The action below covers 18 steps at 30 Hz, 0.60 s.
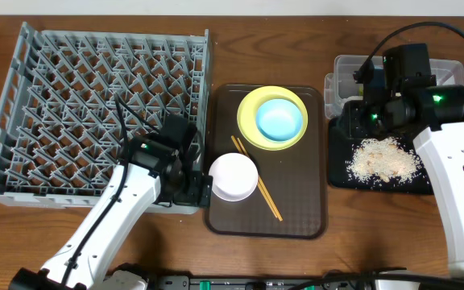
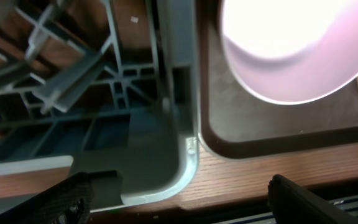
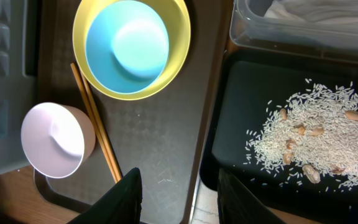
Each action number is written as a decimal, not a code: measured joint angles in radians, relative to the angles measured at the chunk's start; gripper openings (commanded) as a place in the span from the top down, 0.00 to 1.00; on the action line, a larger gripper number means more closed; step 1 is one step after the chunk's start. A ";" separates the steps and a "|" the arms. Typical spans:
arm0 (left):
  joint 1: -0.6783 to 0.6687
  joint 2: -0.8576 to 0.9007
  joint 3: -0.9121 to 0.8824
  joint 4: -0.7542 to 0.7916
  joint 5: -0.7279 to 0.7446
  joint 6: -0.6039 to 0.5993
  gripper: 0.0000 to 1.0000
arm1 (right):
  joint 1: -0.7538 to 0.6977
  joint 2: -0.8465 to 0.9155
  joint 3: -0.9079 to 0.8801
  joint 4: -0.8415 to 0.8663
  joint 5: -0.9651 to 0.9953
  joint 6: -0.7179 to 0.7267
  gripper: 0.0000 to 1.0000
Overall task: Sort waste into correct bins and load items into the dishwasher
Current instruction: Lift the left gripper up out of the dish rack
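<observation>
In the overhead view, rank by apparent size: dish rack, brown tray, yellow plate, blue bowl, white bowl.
Largest first:
1. grey dish rack
2. brown tray
3. yellow plate
Last come the light blue bowl and the white bowl; they look about alike, so I leave them unranked.

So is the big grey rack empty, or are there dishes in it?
Empty: the overhead view shows only bare pegs in the grey rack. The left arm hides its near right corner.

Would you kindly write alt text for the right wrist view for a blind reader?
Rice scraps lie in a black tray, right of a brown tray holding a blue bowl in a yellow plate, chopsticks and a white bowl.
</observation>
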 measured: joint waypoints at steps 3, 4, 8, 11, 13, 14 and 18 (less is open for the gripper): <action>0.000 0.000 -0.026 0.011 -0.003 0.001 0.07 | 0.000 0.000 0.000 -0.003 0.000 0.000 0.62; 0.000 0.001 -0.031 0.014 -0.004 0.001 0.07 | 0.000 0.000 0.000 -0.003 0.000 0.000 0.62; 0.000 0.001 -0.046 0.013 -0.010 0.001 0.07 | 0.000 0.000 0.000 -0.004 0.000 0.000 0.62; 0.000 0.001 -0.053 0.006 -0.013 0.001 0.03 | 0.000 0.000 0.000 -0.005 0.000 0.000 0.62; 0.000 0.001 -0.055 0.005 -0.011 0.002 0.00 | 0.000 0.000 0.000 -0.005 0.000 0.000 0.62; 0.000 0.001 -0.056 0.009 -0.010 0.001 0.01 | 0.000 0.000 0.000 -0.006 0.000 0.000 0.62; 0.000 0.001 -0.059 0.055 -0.008 -0.003 0.01 | 0.000 0.000 0.000 -0.007 0.000 0.000 0.62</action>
